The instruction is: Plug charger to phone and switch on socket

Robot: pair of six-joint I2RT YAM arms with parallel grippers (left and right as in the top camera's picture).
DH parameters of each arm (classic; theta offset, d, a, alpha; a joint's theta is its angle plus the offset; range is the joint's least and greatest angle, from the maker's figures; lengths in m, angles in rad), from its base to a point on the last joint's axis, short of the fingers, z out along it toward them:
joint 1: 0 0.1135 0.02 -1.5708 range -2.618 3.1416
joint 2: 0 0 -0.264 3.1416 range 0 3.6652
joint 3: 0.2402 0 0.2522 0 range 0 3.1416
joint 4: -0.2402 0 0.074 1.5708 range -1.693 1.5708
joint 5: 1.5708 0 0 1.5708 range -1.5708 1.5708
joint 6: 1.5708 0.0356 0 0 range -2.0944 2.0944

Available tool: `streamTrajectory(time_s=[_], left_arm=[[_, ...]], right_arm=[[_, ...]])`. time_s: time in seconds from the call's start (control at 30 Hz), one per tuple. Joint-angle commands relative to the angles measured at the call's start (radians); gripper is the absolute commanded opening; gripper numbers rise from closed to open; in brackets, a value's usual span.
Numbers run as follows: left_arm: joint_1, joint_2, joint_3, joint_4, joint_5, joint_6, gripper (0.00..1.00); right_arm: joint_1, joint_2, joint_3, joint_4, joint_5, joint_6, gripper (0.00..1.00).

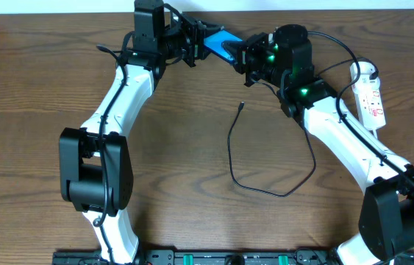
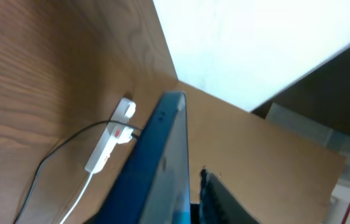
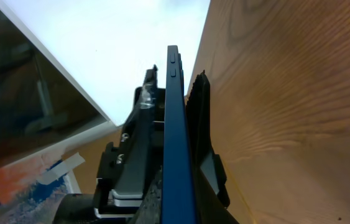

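Charger: We find the black cable [image 1: 230,151] lying loose in an open loop on the brown bench [image 1: 45,88], mid-table. Its small plug tip [image 1: 243,105] rests free on the wood, apart from the phone. The other run slips beneath the right arm [image 1: 339,132].
Socket: The white strip [image 1: 372,99] lies along the bench's right side, red marks on top and a white block at its far end, well apart from the phone.
Phone: Near the far edge, the blue phone [image 1: 220,43] sits tilted between the tips of the two arms. We see it edge-on in both wrist views.
Right jaws: Clamped on the phone. In the right wrist view a dark finger [image 3: 199,130] presses one flat face and its partner presses the other.
Left jaws: They meet the phone's opposite end in the overhead view. Only one dark finger [image 2: 224,199] shows beside the phone, so we cannot tell whether they grip it.
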Motion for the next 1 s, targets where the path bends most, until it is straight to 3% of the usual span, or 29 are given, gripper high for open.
streamTrajectory(time_s=[0.0,0.07,0.2,0.37,0.53,0.6,0.67,0.73,0.83,0.97], left_arm=[[0.001,-0.019,0.023,0.003,-0.01,-0.019,0.2],[0.001,-0.019,0.023,0.003,-0.01,-0.034,0.08],[0.001,-0.019,0.023,0.003,-0.018,-0.033,0.07],[0.003,-0.019,0.023,0.003,-0.024,0.01,0.07],[0.042,-0.019,0.022,0.003,0.002,0.157,0.08],[0.085,-0.019,0.022,0.002,0.056,0.273,0.07],[0.155,-0.019,0.018,-0.021,0.171,0.391,0.07],[0.193,-0.019,0.016,-0.057,0.235,0.434,0.08],[0.243,-0.019,0.016,-0.129,0.323,0.48,0.07],[0.263,-0.019,0.016,-0.183,0.38,0.535,0.07]], right_arm=[[0.006,-0.039,0.019,0.005,-0.011,0.008,0.01],[0.007,-0.039,0.019,0.005,-0.014,0.008,0.03],[0.006,-0.039,0.019,0.002,-0.014,0.007,0.13],[0.004,-0.039,0.019,-0.006,-0.013,-0.064,0.55],[-0.045,-0.039,0.019,-0.008,-0.014,-0.281,0.74],[-0.088,-0.039,0.019,-0.043,-0.019,-0.451,0.78],[-0.147,-0.039,0.019,-0.19,-0.017,-0.657,0.78],[-0.179,-0.039,0.019,-0.292,-0.018,-0.733,0.79],[-0.192,-0.036,0.019,-0.438,0.002,-0.973,0.82],[-0.167,-0.005,0.018,-0.57,0.026,-1.03,0.81]])
